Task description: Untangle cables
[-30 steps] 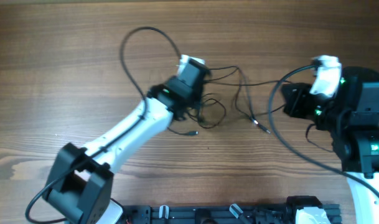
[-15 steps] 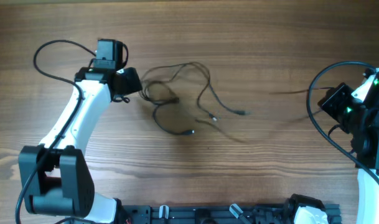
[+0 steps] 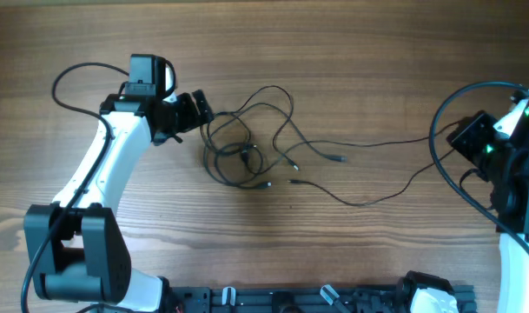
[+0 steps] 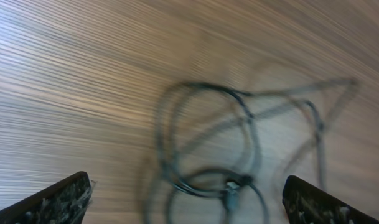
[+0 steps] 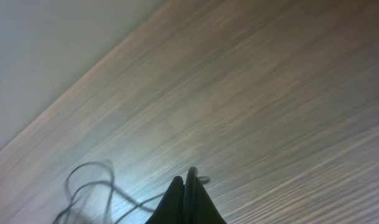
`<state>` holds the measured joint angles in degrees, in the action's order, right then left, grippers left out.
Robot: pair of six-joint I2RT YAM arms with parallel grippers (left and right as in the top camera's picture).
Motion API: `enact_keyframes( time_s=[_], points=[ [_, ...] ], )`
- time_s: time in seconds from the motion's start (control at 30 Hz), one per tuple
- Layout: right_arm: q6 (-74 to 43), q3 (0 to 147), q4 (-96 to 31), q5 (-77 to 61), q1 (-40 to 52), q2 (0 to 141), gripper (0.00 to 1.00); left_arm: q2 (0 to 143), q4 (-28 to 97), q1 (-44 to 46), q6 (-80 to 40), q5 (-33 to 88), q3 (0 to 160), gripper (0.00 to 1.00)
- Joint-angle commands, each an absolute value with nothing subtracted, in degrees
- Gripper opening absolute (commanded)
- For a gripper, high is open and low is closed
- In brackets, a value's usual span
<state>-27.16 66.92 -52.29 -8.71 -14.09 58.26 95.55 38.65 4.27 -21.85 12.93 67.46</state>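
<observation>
Overhead, the thin black cables [image 3: 245,153] lie knotted mid-way on the brown wooden bench [image 3: 351,52]. The left gripper [image 3: 200,108], wide open and empty, points right at them, arm drawn back. The right gripper [image 5: 187,190], closed, seemingly pinches one strand. Grasp a single outer loop, pull gently leftward.

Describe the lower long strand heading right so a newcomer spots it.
On the wooden table, right of the knotted bundle by the left gripper, two thin strands stretch toward the right gripper. Pick the lower strand: it sags in a shallow curve, while the upper strand runs nearly straight.
</observation>
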Motion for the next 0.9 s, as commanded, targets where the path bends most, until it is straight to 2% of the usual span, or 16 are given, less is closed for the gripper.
enact_keyframes(
  time_s=[0.0, 0.1, 0.27, 0.33, 0.43, 0.57, 0.73, 0.87],
  points=[
    [-26.4, 67.5, -52.8, -23.4, -14.1, 60.7, 0.04, 96.0, 39.1, 7.0, -23.4, 21.2, 67.4, 1.00],
    [-20.1, 65.8, -52.9, -33.8, -10.8, 64.6, 0.04, 97.2, 38.9, 9.2, -23.4, 21.2, 67.4, 1.00],
    [-16.6, 65.0, -49.6, -34.3, 2.3, 72.0, 0.05, 97.9, 38.6, 10.2, -23.4, 20.1, 67.4, 1.00],
    [-17.6, 65.0, -46.5, -33.8, 7.2, 75.2, 0.04, 97.9, 38.6, 10.1, -23.4, 18.8, 67.4, 1.00],
    [-28.5, 65.0, -44.4, -27.7, 12.6, 81.3, 0.04, 97.9, 38.9, 10.1, -23.4, 16.6, 67.4, 1.00],
    [-28.4, 65.0, -39.4, -27.9, 19.0, 88.9, 0.06, 97.9, 38.8, 10.1, -23.4, 16.4, 67.4, 1.00],
    [-28.4, 65.0, -32.8, -27.6, 26.7, 94.1, 0.16, 98.0, 38.9, 10.1, -23.4, 16.4, 67.4, 1.00],
    [-28.6, 65.0, -30.4, -22.0, 29.4, 96.0, 0.33, 98.0, 38.8, 10.1, -23.4, 16.4, 67.4, 1.00]
  ],
)
